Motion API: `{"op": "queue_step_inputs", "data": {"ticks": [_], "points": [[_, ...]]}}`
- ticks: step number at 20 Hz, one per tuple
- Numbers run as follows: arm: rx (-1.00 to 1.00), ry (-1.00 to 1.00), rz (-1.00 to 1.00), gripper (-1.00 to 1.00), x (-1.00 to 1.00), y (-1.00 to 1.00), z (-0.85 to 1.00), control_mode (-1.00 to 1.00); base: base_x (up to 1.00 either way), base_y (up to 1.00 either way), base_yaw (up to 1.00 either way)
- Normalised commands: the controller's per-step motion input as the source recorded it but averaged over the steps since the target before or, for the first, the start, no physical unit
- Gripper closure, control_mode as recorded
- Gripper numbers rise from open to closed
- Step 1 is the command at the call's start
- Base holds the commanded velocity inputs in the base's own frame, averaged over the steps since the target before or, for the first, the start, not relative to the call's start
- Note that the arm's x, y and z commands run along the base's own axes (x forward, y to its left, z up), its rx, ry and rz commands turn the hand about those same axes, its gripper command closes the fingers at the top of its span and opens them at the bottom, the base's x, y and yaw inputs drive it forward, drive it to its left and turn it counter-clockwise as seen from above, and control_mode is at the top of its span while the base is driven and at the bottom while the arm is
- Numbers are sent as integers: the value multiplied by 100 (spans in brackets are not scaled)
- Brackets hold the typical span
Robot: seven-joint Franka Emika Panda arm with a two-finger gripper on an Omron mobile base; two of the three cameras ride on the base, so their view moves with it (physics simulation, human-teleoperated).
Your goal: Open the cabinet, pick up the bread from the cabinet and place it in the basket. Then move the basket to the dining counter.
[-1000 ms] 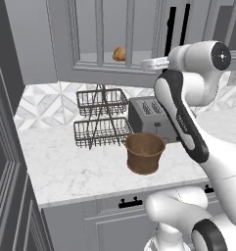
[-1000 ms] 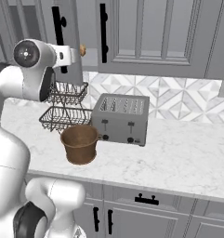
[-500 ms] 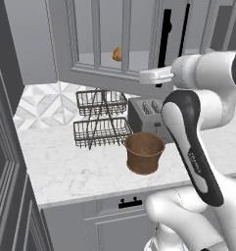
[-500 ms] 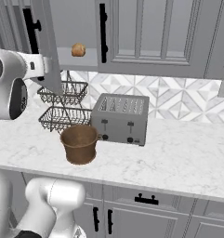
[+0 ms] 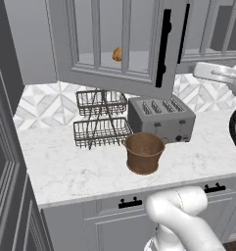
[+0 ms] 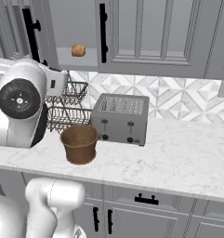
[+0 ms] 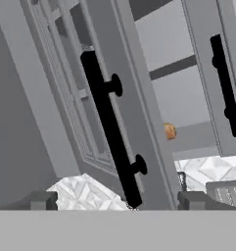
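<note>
Gaping fingers before cabinet handle

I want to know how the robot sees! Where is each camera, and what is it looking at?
Left base view: behind the arm's left, facing the open cabinet door, basket; white arm at right.
Right base view: behind its right, facing the toaster, bread; arm at left.
Hand view: on the hand, facing the door handle; open gripper fingertips below.
All share the bread.
</note>
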Motion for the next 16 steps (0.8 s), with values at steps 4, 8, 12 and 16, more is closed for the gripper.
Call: {"op": "queue_step_inputs", "data": {"ticks": [4, 8, 12, 16], "points": [[34, -1, 22, -100, 34, -99, 4, -100, 0, 0, 0], [43, 9, 22, -100, 71, -73, 0, -100, 0, 0, 0], [34, 33, 15, -100, 100, -7, -28, -100, 0, 0, 0], [22, 46, 5, -100, 100, 6, -38, -100, 0, 0, 0]]}}
